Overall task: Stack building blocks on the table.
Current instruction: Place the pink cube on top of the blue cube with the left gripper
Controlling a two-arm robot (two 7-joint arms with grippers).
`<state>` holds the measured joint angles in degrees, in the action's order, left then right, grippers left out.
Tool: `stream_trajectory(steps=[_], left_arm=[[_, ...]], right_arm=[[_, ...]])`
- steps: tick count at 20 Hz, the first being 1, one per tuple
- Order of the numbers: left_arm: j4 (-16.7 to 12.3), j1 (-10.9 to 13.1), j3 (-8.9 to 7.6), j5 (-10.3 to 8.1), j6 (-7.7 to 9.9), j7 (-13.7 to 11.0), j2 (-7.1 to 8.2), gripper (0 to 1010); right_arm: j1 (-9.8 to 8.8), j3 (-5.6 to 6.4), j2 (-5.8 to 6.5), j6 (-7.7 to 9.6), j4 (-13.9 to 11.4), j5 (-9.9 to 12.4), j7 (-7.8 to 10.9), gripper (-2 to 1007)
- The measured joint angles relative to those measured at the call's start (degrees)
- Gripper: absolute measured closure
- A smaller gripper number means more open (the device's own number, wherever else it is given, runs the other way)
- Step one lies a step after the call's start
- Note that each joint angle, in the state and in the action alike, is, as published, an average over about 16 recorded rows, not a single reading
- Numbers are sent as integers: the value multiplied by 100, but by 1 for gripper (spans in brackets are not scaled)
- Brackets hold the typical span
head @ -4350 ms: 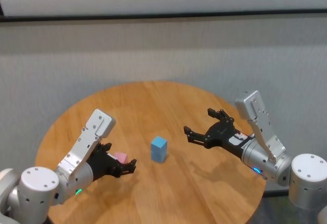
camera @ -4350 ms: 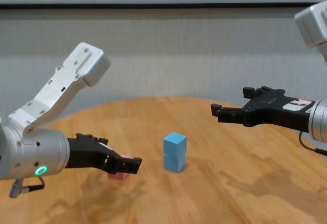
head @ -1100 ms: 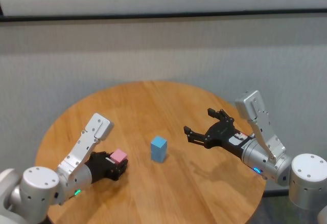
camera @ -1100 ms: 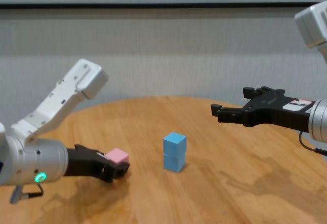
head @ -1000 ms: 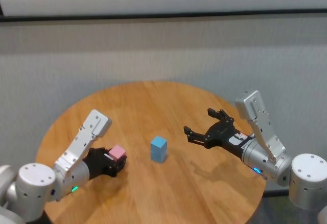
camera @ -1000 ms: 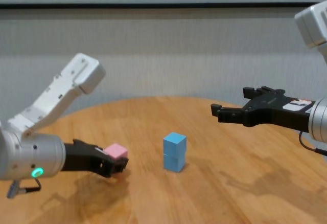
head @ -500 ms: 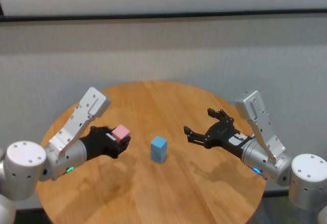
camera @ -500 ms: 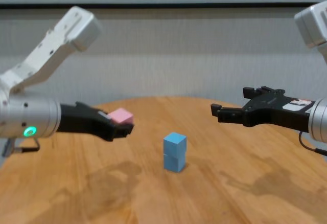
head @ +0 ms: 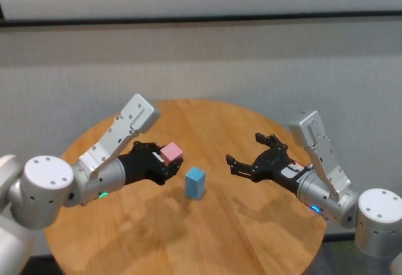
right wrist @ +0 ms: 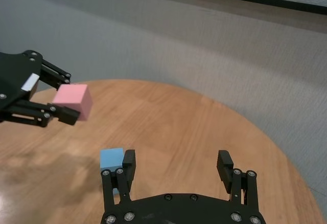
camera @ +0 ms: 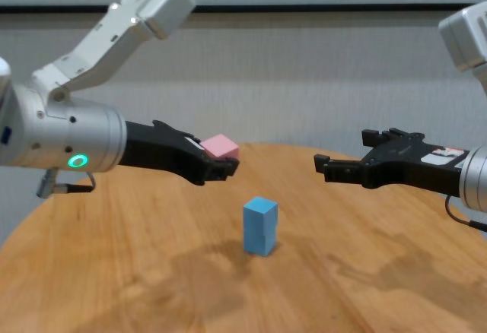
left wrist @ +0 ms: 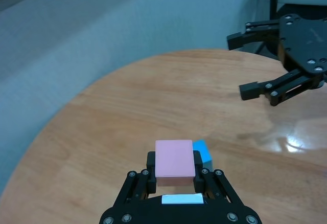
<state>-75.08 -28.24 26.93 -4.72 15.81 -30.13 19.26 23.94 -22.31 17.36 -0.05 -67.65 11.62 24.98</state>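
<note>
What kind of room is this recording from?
Probably a lab or office test corner: a bare round wooden table against a plain grey wall, holding only blue blocks, with a pink block in the left gripper.

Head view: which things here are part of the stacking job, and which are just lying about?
In the job:
- pink block, held in the left hand above the table
- two stacked blue blocks

Not in use:
- right hand, open, empty, hovering right of the stack
- nothing else on the table
</note>
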Motion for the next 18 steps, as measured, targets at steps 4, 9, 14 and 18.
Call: stream_trajectory(steps=[4, 9, 14, 18], left_arm=[[44, -118, 149, 8, 18, -36, -44, 616], [151, -250, 304, 5, 51, -59, -123, 616], [281, -367, 427, -21, 84, -73, -215, 616], [399, -449, 506, -49, 109, -73, -294, 616]], right_arm=[[0, 0, 0, 0, 0, 0, 0, 4], [0, 0, 0, 0, 0, 0, 0, 4], [0, 0, 0, 0, 0, 0, 0, 4], [0, 0, 0, 0, 0, 0, 0, 4]])
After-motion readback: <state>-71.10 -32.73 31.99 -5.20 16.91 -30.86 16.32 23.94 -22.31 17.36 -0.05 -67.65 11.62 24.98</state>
